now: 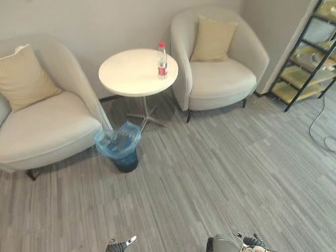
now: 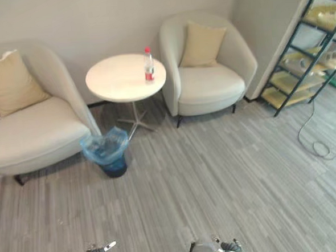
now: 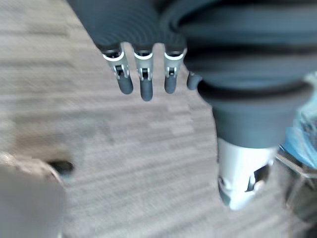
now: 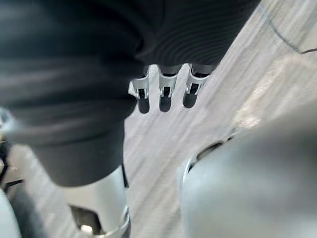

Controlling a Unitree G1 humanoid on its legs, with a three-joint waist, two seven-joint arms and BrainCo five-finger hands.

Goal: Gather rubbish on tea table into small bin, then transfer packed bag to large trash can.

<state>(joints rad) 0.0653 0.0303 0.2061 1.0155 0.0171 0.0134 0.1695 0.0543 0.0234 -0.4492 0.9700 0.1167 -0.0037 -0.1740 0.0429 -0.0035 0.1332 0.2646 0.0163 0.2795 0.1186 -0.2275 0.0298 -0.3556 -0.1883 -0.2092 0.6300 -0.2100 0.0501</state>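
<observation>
The rubbish on the tea table is a single clear plastic bottle [image 1: 162,60] with a red cap and a red label band. It stands upright near the table's edge on the side of the right armchair. The print on the label is too small to make out. The tea table [image 1: 128,77] has a smooth, round, off-white top on a thin metal stem with splayed feet.

On the floor just beside the table's foot, toward the left armchair, stands the small bin [image 1: 119,146]. It is a dark round tub lined with a crinkled, translucent blue bag whose rim folds out over the edge.

Two rounded tub armchairs in cream upholstery flank the table. The left armchair [image 1: 43,131] and the right armchair [image 1: 222,80] each hold a square tan cushion [image 1: 19,78] leaning against the back. A black metal-framed shelf [image 1: 317,48] with yellowish boards stands well apart at the far right. The floor [image 1: 216,174] is grey wood-look planking.

The left hand [image 3: 142,74] hangs over bare floor with its fingers straight and relaxed, grasping nothing. The right hand [image 4: 166,91] is the same, released and empty, well apart from the table.
</observation>
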